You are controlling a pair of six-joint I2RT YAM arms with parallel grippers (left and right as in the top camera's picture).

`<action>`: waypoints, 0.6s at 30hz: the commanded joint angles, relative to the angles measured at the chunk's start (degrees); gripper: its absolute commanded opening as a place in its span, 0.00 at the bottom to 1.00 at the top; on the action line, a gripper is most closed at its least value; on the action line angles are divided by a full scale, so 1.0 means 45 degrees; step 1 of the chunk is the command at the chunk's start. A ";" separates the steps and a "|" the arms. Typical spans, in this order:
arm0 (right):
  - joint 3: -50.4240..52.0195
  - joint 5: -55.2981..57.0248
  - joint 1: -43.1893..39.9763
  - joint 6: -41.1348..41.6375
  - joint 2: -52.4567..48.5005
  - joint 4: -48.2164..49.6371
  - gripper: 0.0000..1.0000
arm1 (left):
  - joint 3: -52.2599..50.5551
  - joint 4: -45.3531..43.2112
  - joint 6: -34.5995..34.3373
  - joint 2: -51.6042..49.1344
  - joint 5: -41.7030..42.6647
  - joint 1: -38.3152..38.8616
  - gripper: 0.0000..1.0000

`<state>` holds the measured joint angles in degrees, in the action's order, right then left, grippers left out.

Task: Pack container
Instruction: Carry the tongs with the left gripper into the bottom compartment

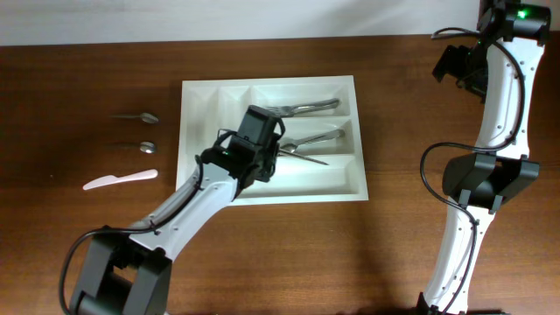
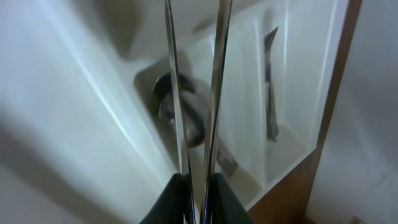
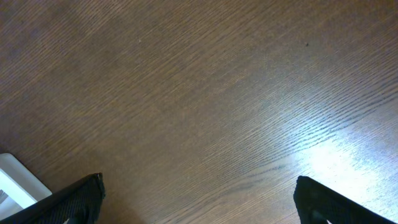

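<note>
While the container (image 1: 210, 96) sits mid-table in the overhead view, the left gripper (image 1: 273, 147) hangs over its middle long compartment, with a fork (image 1: 302, 108) in the far one. A far spoon (image 1: 138, 115), a near spoon (image 1: 142, 146) and a white knife (image 1: 120, 180) lie to its left. In the left wrist view the jaws pinch a slim metal utensil (image 2: 215, 87) above the container. In the right wrist view the right gripper (image 3: 198, 183) is spread wide over the table (image 3: 217, 81), with the container's corner at near left.

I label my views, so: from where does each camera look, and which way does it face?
Overhead: above the table, facing down; tray, left arm, right arm show.
Left wrist: on left arm, facing into tray; left gripper shut on utensil handles.
Right wrist: above the table, facing down; right gripper open.
Shared: all three see the tray.
</note>
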<state>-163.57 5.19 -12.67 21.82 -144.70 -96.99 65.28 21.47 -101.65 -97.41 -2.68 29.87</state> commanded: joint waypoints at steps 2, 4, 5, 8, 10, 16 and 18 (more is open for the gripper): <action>-0.0189 -0.0015 -0.0058 -0.0092 0.0408 -0.0073 0.99 | 0.0175 0.0272 -0.1355 -0.0034 -0.0272 0.0675 0.02; -0.0189 -0.0015 -0.0058 -0.0092 0.0408 -0.0073 0.99 | 0.0175 0.0656 -0.1569 -0.0029 -0.0277 0.0928 0.02; -0.0189 -0.0015 -0.0058 -0.0092 0.0408 -0.0073 0.99 | 0.0175 0.0865 -0.1617 -0.0029 -0.0282 0.1010 0.02; -0.0189 -0.0015 -0.0058 -0.0092 0.0408 -0.0073 0.99 | 0.0175 0.1661 -0.1632 -0.0019 -0.0277 0.1234 0.02; -0.0189 -0.0015 -0.0058 -0.0092 0.0408 -0.0073 0.99 | 0.0175 0.2215 -0.1919 -0.0015 -0.0287 0.1341 0.02; -0.0189 -0.0015 -0.0058 -0.0092 0.0408 -0.0073 0.99 | 0.0175 0.2812 -0.2283 -0.0015 -0.0801 0.1462 0.02; -0.0189 -0.0015 -0.0058 -0.0092 0.0408 -0.0073 0.99 | 0.0175 0.2817 -0.2487 -0.0019 -0.1171 0.1457 0.02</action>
<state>-163.57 5.19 -12.67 21.85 -144.70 -96.99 65.32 33.89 -110.45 -97.41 -4.49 36.18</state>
